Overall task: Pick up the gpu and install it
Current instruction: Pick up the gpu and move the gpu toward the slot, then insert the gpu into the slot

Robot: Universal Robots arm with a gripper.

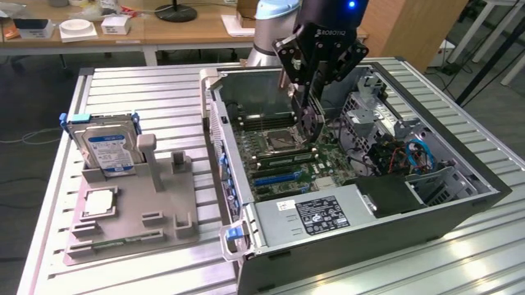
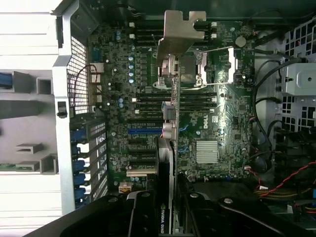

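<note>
Closest to your wrist camera, the jaws are clamping the gpu (image 2: 168,163) by its two flat faces. They are closing only part-way because the card is sitting between them. You are looking at the card edge-on there: it is running away from the lens, carrying its silver bracket (image 2: 177,32) at the far end, and the board (image 2: 227,123) is lying behind it.

In the upper middle of the exterior view, the jaws are hanging from the arm (image 1: 275,18) over the open case (image 1: 459,212). The gpu is hanging upright below them, inside the case walls. Its lower end is showing to the right of the socket (image 1: 279,142) in the middle of the frame. You cannot tell whether that end is touching the board.

Toward the lower middle of that frame, the labelled power supply (image 1: 316,215) is sitting in the near end of the case.

On the exterior view's left, a grey tray (image 1: 164,203) is resting on the ribbed metal tabletop (image 1: 139,86), just beside the case and well apart from the gpu. A drive (image 1: 110,150) with a blue label is standing upright in the tray's far end. A square chip (image 1: 98,203) is lying flat below it in the frame, and a narrow memory stick (image 1: 115,244) is lying along the tray's near edge.
</note>
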